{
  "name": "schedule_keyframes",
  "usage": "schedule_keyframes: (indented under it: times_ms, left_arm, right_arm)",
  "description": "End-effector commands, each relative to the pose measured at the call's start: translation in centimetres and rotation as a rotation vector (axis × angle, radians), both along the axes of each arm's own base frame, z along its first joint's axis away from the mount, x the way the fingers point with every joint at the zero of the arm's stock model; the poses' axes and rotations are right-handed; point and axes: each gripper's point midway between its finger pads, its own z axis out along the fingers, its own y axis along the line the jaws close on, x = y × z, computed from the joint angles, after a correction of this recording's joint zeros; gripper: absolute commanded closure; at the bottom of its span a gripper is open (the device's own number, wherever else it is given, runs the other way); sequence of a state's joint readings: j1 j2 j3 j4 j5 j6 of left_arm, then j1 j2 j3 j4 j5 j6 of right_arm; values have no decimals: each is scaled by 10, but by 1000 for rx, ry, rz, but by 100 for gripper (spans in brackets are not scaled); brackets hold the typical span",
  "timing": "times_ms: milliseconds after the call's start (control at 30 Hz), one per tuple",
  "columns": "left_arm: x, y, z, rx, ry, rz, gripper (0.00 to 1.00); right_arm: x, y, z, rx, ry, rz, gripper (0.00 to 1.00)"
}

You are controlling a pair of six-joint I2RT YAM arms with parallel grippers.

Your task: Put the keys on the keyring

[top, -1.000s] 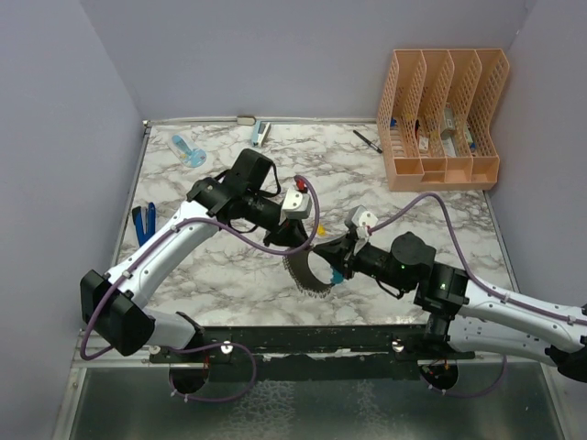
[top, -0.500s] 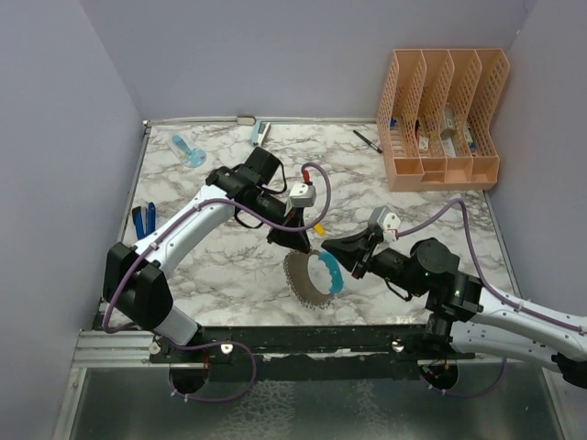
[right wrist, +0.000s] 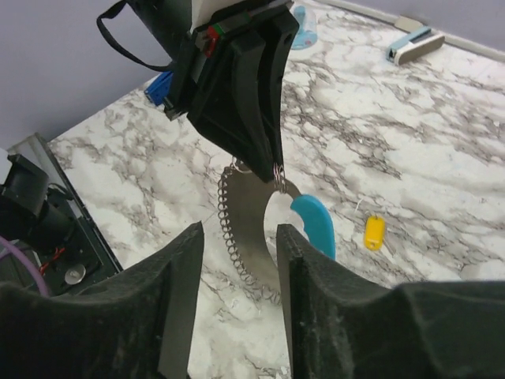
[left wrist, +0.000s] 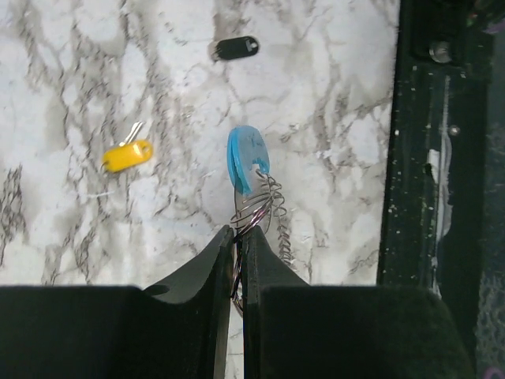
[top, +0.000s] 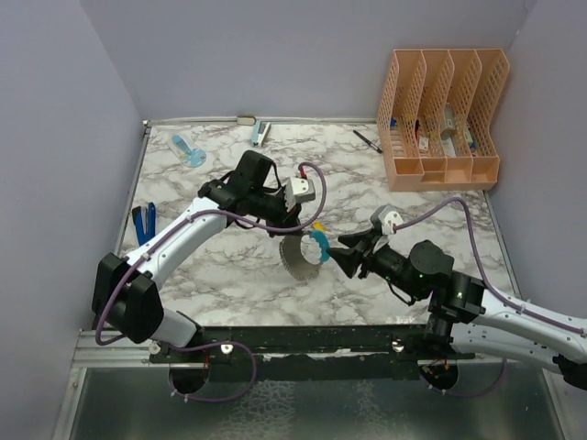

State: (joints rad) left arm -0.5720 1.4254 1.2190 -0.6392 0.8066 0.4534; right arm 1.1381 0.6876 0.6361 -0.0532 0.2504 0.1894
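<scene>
Because your left gripper point(left wrist: 237, 234) is clamped tight on the keyring's point(left wrist: 258, 207) gray coil, the ring hangs upright facing the right arm, probably so a key can be threaded on. Your right gripper point(top: 341, 251) is partly open and empty, just right of the ring. The yellow key point(left wrist: 126, 155) lies on the table beyond the ring, and the black key point(left wrist: 237, 47) shows only from the left wrist. You can't see the ring's opening, nor whether its lower edge touches the table.

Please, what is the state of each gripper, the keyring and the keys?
left gripper: shut on the keyring.
right gripper: open, holding nothing.
keyring: hanging from the left gripper, no key on it.
yellow key: loose on the table.
black key: loose on the table.
</scene>
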Motion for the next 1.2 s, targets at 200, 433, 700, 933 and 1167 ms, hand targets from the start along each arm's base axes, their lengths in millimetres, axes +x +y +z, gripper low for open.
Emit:
schedule_keyframes:
  times_ms: [200, 433, 700, 933, 1167]
  left_arm:
    - [62, 23, -43, 5, 205, 261, 100]
    - [92, 50, -77, -5, 440, 413, 95]
    - [118, 84, -81, 1, 410, 577, 60]
    - [115, 107, -61, 34, 224, 633, 39]
    - [92, 96, -48, 19, -49, 467, 39]
  right_arm:
    - [20, -1, -73, -163, 186, -170, 56]
    - [22, 8, -99, -253, 232, -166, 55]
    - [25, 10, -121, -322, 263, -186, 55]
    - [30, 23, -133, -378, 299, -126, 54]
    - [42, 49, -164, -429, 365, 7, 60]
